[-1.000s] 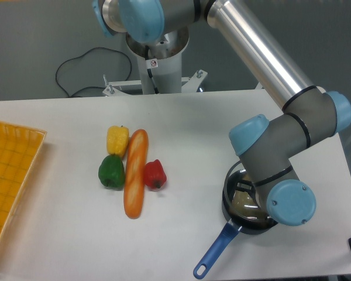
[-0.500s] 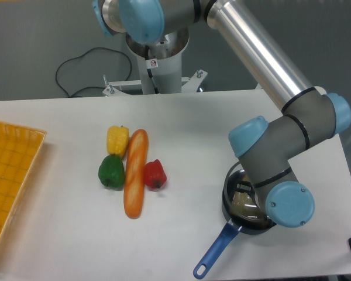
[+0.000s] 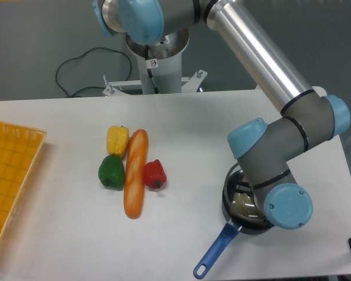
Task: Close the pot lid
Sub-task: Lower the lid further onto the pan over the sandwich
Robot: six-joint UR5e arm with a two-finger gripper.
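Camera view from the front shows the pot (image 3: pixel 229 206) at the right front of the counter (image 3: pixel 187 123), a small dark round pan whose blue handle (image 3: pixel 215 250) runs down and to the left toward the counter's near edge, ending in a loop with a hole. The lid (image 3: pixel 241 202) appears to lie on or just over the pot: a thin metal rim and glassy reflections show inside the pan's outline, but the arm hides most of it and the knob cannot be seen, so how squarely it sits cannot be told.

The arm's (image 3: pixel 269 152) grey wrist with its blue caps hangs directly over the pot and covers its right half. The pincer itself is hidden beneath the wrist, so whether it is released or clenched cannot be told.

Well to the left of the pot, near the counter's middle, lies a long bread loaf (image 3: pixel 135 173), pointing away from the camera. A red pepper (image 3: pixel 154 174) touches its right side, a green pepper (image 3: pixel 111 171) sits just at its left, and a yellow pepper (image 3: pixel 117 140) lies just behind the green one. A yellow basket (image 3: pixel 11 181) stands at the far left edge. Behind the counter, the arm's base post (image 3: pixel 161 64) rises, with a black cable (image 3: pixel 85 70) looping beside it.
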